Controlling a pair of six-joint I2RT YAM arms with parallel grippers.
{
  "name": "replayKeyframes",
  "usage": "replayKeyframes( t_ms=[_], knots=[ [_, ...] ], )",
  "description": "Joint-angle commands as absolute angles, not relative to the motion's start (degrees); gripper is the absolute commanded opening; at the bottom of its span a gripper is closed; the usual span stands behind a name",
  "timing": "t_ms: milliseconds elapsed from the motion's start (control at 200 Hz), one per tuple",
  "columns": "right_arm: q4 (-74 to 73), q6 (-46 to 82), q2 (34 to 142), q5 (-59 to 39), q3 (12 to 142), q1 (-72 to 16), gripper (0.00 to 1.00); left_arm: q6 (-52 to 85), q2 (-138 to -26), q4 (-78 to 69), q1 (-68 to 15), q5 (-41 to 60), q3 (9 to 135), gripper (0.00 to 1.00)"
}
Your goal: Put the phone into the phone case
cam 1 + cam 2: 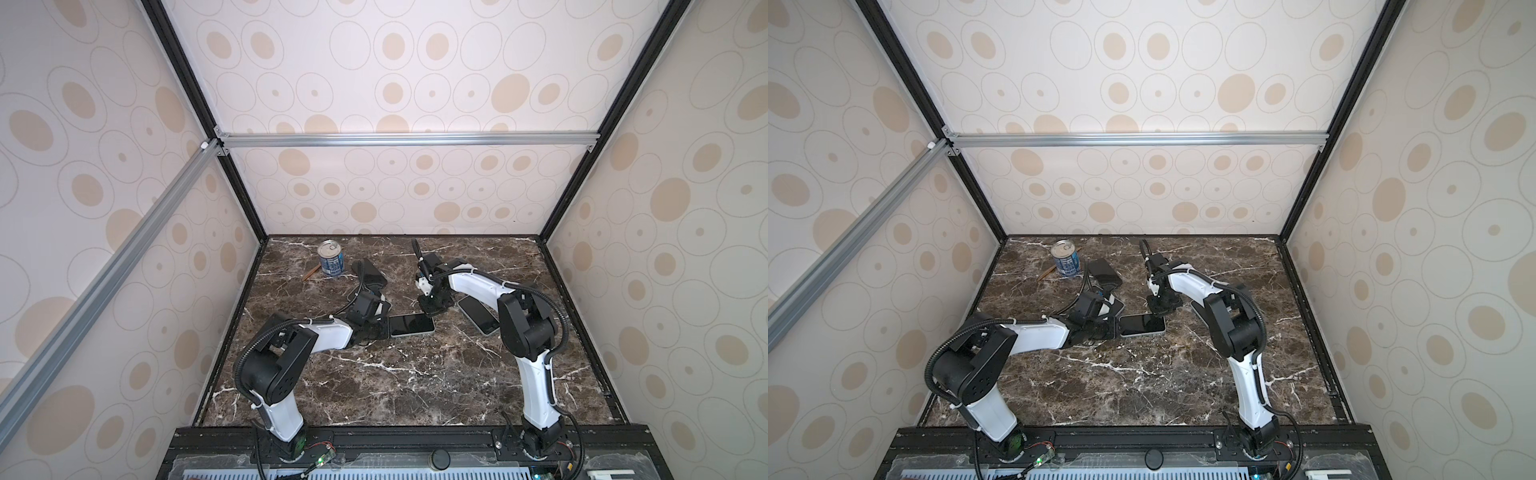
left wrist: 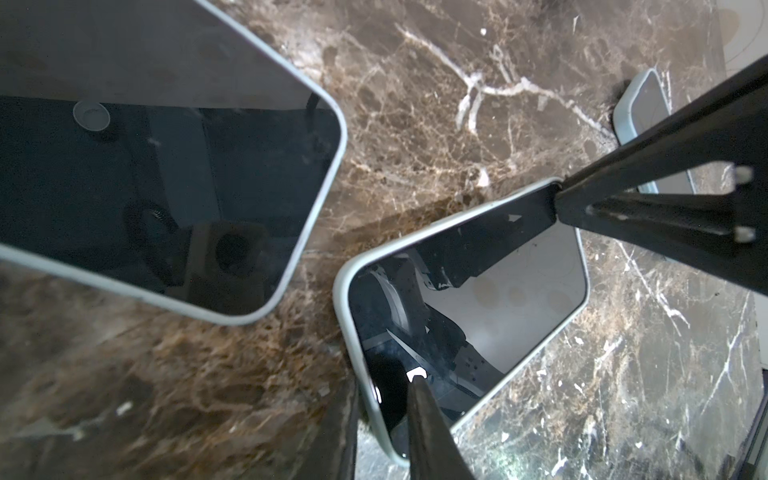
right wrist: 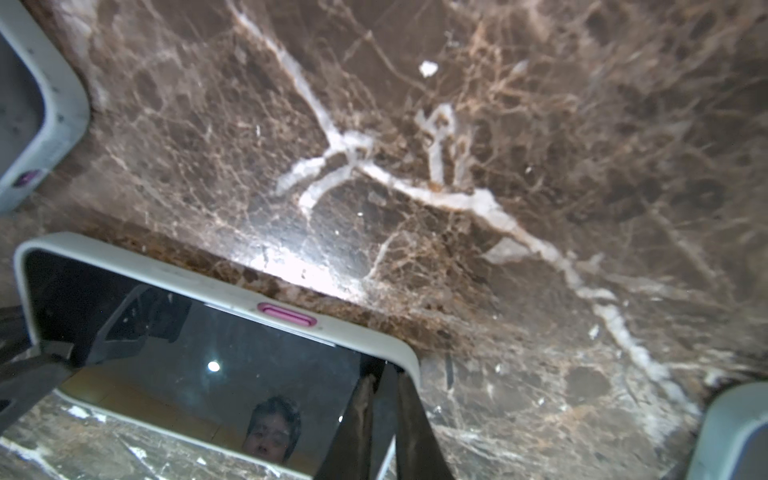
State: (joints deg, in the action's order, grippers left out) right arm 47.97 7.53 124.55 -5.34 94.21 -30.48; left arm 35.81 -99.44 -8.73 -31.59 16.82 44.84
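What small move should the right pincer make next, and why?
Probably press straight down a little. The right pincer, jaws nearly together, rests on one corner of the phone, whose pale phone case already rims the screen, while the left pincer straddles the other end.

Both top views look steeply down from above the counter's [image 1: 395,374] near edge; both wrist views sit close above the same cased phone [image 2: 478,291].
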Motion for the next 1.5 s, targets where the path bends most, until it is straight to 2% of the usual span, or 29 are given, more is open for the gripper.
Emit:
replayKeyframes(
  t_ms=[0,175,325,375,535,685,720,780,895,965,1035,1095,1155,1295,1380,1490],
  knots=[
    [51.46,7.29,134.25,-3.95,88.74,-31.6,0.15,34.8,-102.34,-1.35,-31.2,15.3,42.72,0.22],
    [52.76,6.3,129.88,-5.77,91.58,-32.11,0.17,34.75,-99.3,-1.09,-30.81,15.23,44.49,0.23],
    [55.37,2.56,123.4,-5.94,99.77,-32.19,0.23,32.06,-94.61,2.16,-30.23,13.08,51.07,0.25],
    [56.37,0.35,121.7,-7.07,103.09,-32.17,0.27,30.62,-92.56,3.49,-30.15,11.84,53.54,0.26],
    [52.8,-8.79,115.13,-11.88,106.52,-32.23,0.48,25.09,-83.41,4.4,-29.7,6.25,56.67,0.31],
    [48.87,-15.06,109.99,-11.29,106.6,-32.2,0.56,15.49,-70.83,-2.7,-29.1,-8.66,52.55,0.43],
    [48.53,-16.37,108.98,-12.81,106.6,-32.19,0.57,13.56,-68.09,-5.66,-29.02,-11.81,50.92,0.52],
    [48.08,-19.05,107.07,-15.57,105.56,-32.16,0.58,10.39,-63.66,-10.61,-28.78,-16.7,47.93,0.59],
    [38.33,-20.24,99.81,-16.34,94.51,-30.6,0.63,4.11,-57.07,-21.38,-28.39,-23.17,40.52,0.68],
    [27.54,-13.4,93.96,-17.99,84.81,-26.31,0.65,1.6,-54.96,-28.49,-27.85,-29.76,35.0,0.8],
    [17.74,-4.49,88.19,-15.18,75.35,-21.13,0.66,-0.83,-54.58,-34.91,-26.25,-35.35,29.88,0.83],
    [9.73,1.36,83.27,-7.2,66.01,-17.12,0.67,-1.84,-55.78,-39.36,-23.87,-38.81,25.88,0.84],
    [1.9,4.03,78.6,2.69,56.73,-13.66,0.74,-1.21,-57.55,-42.13,-20.72,-40.26,22.46,0.84],
    [-9.64,-0.2,75.2,19.45,41.54,-9.76,0.8,4.06,-63.51,-46.47,-13.5,-38.87,17.37,0.85],
    [-13.26,0.3,76.26,17.2,36.72,-6.53,0.8,6.0,-68.58,-49.01,-10.77,-37.43,15.99,0.85],
    [-28.42,-2.39,80.46,8.09,29.69,-4.5,0.8,5.67,-76.73,-61.82,-6.89,-32.92,12.28,0.86]
  ],
)
